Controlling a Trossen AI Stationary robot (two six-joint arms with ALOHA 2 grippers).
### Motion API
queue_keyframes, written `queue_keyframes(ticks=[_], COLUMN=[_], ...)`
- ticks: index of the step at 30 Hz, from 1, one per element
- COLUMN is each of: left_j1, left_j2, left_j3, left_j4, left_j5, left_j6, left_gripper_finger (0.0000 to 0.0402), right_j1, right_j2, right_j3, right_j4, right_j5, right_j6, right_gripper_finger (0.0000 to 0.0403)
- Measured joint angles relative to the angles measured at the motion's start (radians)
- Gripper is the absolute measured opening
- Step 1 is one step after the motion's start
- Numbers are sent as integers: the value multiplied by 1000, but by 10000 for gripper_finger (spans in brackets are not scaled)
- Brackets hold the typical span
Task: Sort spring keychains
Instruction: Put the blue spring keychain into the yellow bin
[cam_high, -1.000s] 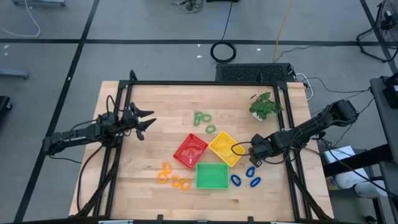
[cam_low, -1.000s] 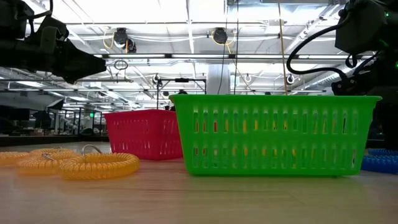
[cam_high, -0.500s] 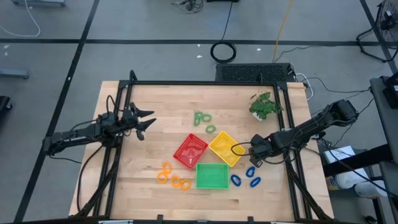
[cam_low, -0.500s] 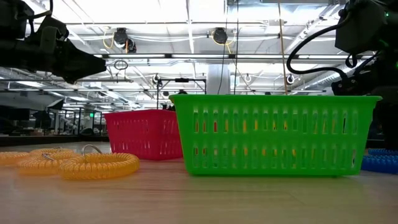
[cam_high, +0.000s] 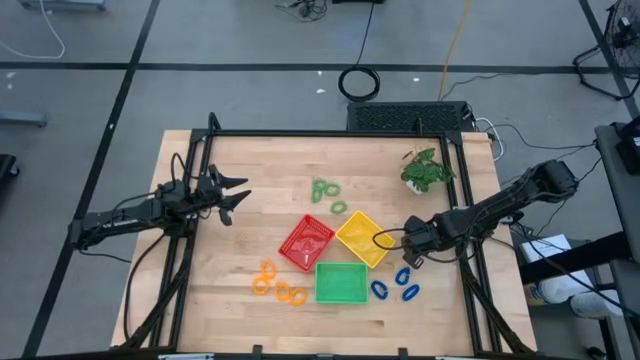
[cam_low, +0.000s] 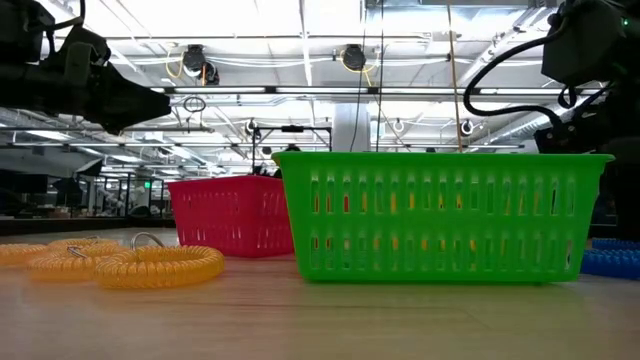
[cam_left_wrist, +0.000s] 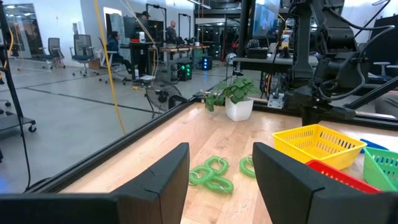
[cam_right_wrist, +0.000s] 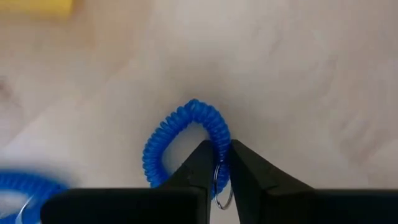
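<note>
R pincer (cam_right_wrist: 222, 163) is down at the worktop (cam_high: 250, 180) near its right edge, just beside the yellow tray (cam_high: 361, 238), fingers pinched narrow on a blue spring keychain (cam_right_wrist: 180, 140); the coil sits between the tips, its metal ring (cam_right_wrist: 221, 186) hanging by them. In the high view this pincer (cam_high: 410, 247) is just above the blue group.

L pincer (cam_left_wrist: 219, 171) hangs over the left part of the worktop, well apart from the trays, fingers spread wide w/ nothing between them. High view shows it (cam_high: 232, 195) pointing toward the middle.

Spring keychains by colour:
- green keychains (cam_high: 327, 192): approx centre of the worktop, toward the far edge from the trays; also seen past the L fingers (cam_left_wrist: 211, 175).
- orange keychains (cam_high: 277, 284): near the front edge, left of the green tray (cam_high: 341, 282); in the low view they lie flat at the left (cam_low: 120, 262).
- blue keychains (cam_high: 397, 284): right of the green tray, near front edge; a bit shows at the low view's right edge (cam_low: 611, 257).

Red tray (cam_high: 306, 242), yellow tray and green tray sit clustered, touching or nearly so. Potted plant (cam_high: 427, 170) stands at the far right corner.
</note>
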Motion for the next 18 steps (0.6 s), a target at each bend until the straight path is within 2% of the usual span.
queue_keyframes(ticks=[18], left_j1=[0], left_j2=[0], left_j3=[0], left_j4=[0], left_j5=[0], left_j6=[0], left_gripper_finger=[184], right_j1=[-1], right_j2=[-71], right_j3=[1], right_j4=[19], right_j5=[160], right_j6=[10], right_gripper_finger=[25])
